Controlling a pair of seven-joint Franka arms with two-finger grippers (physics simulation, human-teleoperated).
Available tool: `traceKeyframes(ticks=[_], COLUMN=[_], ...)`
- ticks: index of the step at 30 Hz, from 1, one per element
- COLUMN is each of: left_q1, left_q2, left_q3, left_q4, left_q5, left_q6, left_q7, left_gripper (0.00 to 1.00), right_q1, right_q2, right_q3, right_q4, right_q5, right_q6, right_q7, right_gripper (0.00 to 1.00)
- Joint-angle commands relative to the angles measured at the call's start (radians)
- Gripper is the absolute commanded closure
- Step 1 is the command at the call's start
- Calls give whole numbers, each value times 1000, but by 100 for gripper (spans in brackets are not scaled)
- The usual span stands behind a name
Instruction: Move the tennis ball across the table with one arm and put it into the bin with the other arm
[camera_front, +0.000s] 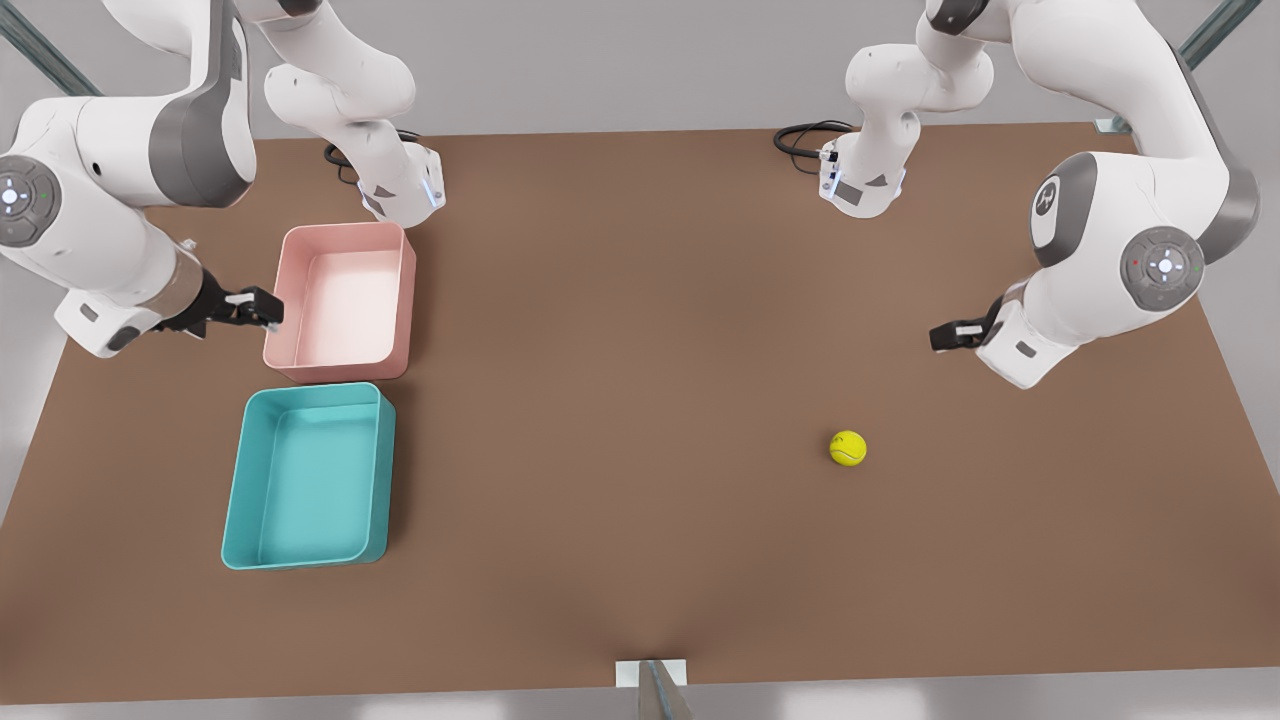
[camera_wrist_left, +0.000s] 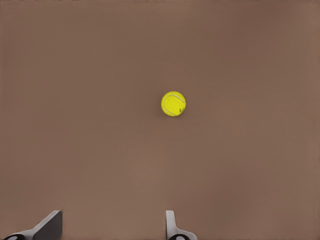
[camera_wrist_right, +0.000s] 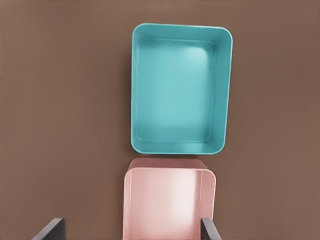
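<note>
The small yellow-green tennis ball lies on the brown table, toward the front view's right. My left gripper hangs open above the table, behind the ball and a little to its right, not touching it. In the left wrist view the ball sits well ahead of the left gripper, whose fingers are spread wide. My right gripper is open at the front view's left, just beside the pink bin. In the right wrist view the right gripper hovers over the pink bin.
A teal bin stands just in front of the pink one, and both look empty; the right wrist view has the teal bin beyond the pink one. Both arm bases stand at the table's back edge. A small bracket sits at the front edge.
</note>
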Motion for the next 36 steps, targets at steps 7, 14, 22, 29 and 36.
traceKeyframes(ticks=[7, 14, 22, 29, 36], left_q1=[-8, 17, 35, 28, 23], left_q2=[77, 224, 293, 309, 341], left_q3=[-2, -8, -9, -11, -11], left_q4=[-104, -320, -386, -500, -506], left_q5=[4, 105, 246, 279, 280], left_q6=[399, 814, 827, 913, 977], left_q7=[99, 1452, 2066, 1859, 1850], left_gripper=[79, 79, 79, 79, 79], right_q1=[-2, -2, -2, -2, 0], right_q2=[4, 6, 6, 7, 9], right_q3=[-5, -5, -7, -5, -7], right_q4=[-41, -48, -54, -71, -77], right_q5=[8, 9, 9, 12, 12], right_q6=[39, 40, 40, 43, 51], right_q7=[-14, -10, -8, -6, -6], right_gripper=[0, 0, 0, 0, 0])
